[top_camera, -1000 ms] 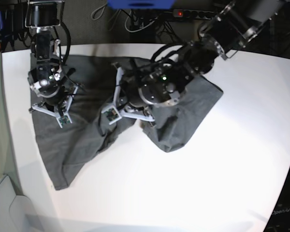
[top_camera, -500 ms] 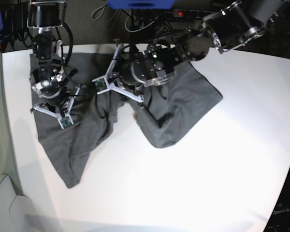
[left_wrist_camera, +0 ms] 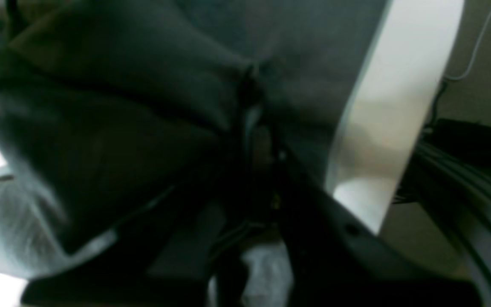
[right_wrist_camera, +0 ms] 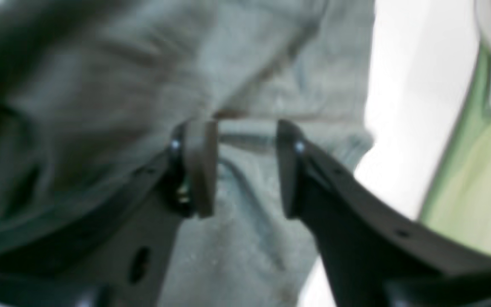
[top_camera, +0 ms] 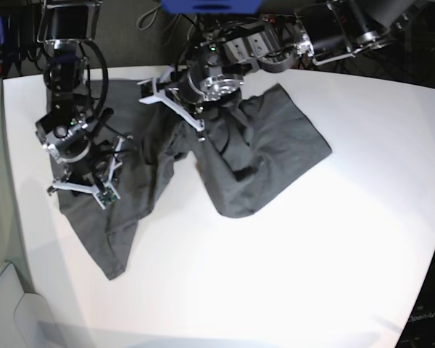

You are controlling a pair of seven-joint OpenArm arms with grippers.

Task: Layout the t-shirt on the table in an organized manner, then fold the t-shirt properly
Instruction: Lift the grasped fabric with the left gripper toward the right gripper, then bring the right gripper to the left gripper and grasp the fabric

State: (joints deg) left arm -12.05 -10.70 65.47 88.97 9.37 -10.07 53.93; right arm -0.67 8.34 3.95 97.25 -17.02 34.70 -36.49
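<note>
Here, the left gripper pinches the crumpled grey t-shirt on the white table; the right gripper hangs parted above cloth.

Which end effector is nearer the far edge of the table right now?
Left. The left end effector pinches a bunch of the t-shirt close to the table's far edge. The right end effector sits further in, jaws apart over the shirt's other side.

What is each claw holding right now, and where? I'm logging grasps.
The left claw is shut on a bunched fold of the dark charcoal-grey cotton t-shirt. The right claw stands open over the cloth, holding nothing.
</note>
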